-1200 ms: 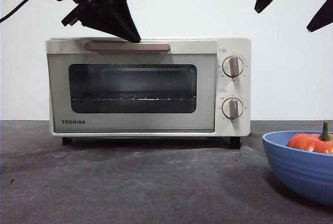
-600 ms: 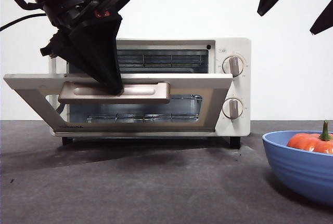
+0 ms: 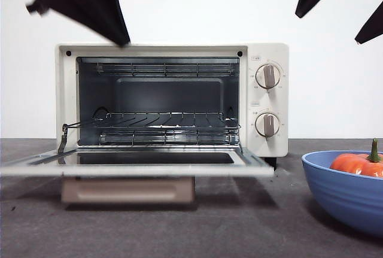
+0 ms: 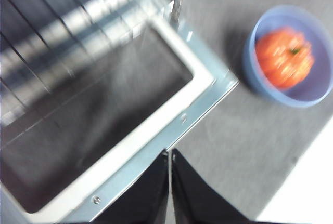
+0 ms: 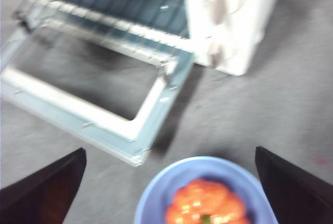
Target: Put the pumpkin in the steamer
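So the pumpkin [image 3: 358,163] sits in the blue ribbed bowl [image 3: 341,192] at the lower right of the front frame, well apart from the steamer [image 3: 266,99], whose door [image 3: 134,163] lies folded flat on its hinges with the beige handle [image 3: 127,190] hanging underneath.

What the next move hinges on, as we read it: the right gripper [image 5: 169,182] hangs right above the bowl, its two black fingers [image 5: 44,182] spread wide with nothing between them, and in its wrist view the pumpkin [image 5: 205,206] shows at the lower centre, between the two finger tips. The left gripper [image 4: 169,182] hovers over the door's front edge, fingers pressed together and empty, with the bowl [image 4: 291,57] off at the upper right of its frame. So the right arm is clearly the nearer one, and we'd guess a straight drop from above does it.

The pumpkin is squat and round, so no real long axis, stem [image 3: 374,150] pointing up. Glossy ribbed skin looks slippery, so we'd want the fingers seated across the ribs. Inside the steamer there's a wire rack [image 3: 164,120], thin metal bars, dark cavity. The tabletop [image 3: 239,222] is dark grey and matte.
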`<action>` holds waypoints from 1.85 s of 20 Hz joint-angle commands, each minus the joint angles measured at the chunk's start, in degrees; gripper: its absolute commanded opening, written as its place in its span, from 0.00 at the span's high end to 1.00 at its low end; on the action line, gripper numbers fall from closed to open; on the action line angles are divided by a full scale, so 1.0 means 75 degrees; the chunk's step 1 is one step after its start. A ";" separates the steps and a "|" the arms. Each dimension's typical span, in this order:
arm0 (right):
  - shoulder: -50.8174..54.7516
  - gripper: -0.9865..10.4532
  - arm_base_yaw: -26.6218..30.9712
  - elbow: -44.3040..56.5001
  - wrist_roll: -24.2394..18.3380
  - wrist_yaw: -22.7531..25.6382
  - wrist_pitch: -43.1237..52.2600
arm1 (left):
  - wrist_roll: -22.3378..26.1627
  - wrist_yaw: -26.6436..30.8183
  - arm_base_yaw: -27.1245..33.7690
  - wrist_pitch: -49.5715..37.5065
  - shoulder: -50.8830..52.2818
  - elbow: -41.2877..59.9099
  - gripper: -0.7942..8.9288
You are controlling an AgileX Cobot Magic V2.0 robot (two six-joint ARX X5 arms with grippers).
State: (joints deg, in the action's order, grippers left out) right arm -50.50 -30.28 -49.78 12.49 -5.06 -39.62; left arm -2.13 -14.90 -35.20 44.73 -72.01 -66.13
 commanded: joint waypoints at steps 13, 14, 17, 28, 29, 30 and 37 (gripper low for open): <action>-0.0152 0.46 0.2722 -0.0117 -0.0682 -0.1754 -0.0924 | -0.0647 0.0000 0.0994 -0.1332 0.3867 0.2486 0.90; -0.0152 0.47 0.2722 -0.0073 -0.0699 -0.1757 -0.1052 | -0.0644 0.0000 0.0994 -0.1271 0.4115 0.2728 0.90; -0.0146 0.48 0.2722 0.0224 -0.0702 -0.1754 -0.1058 | -0.0644 0.0000 0.0991 -0.1087 0.4482 0.2955 0.90; -0.0152 0.62 0.2868 0.1804 0.0009 -0.1020 -0.0280 | -0.0644 0.0000 0.0991 -0.1105 0.4607 0.2955 0.90; -0.0152 0.65 0.2871 0.1958 0.0087 -0.0883 -0.0128 | -0.0644 0.0000 0.0991 -0.1105 0.4607 0.2955 0.90; -0.0154 0.67 0.2871 0.2075 0.0108 -0.0848 -0.0003 | -0.0644 0.0000 0.0991 -0.1107 0.4607 0.2955 0.90; -0.0947 0.70 0.2868 0.2285 0.0219 -0.0729 0.0536 | -0.0644 0.0000 0.0991 -0.1116 0.4607 0.2955 0.90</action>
State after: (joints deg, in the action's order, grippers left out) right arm -57.17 -8.67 -32.56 13.54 -10.68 -36.21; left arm -6.87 -14.90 -27.59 37.06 -37.32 -43.62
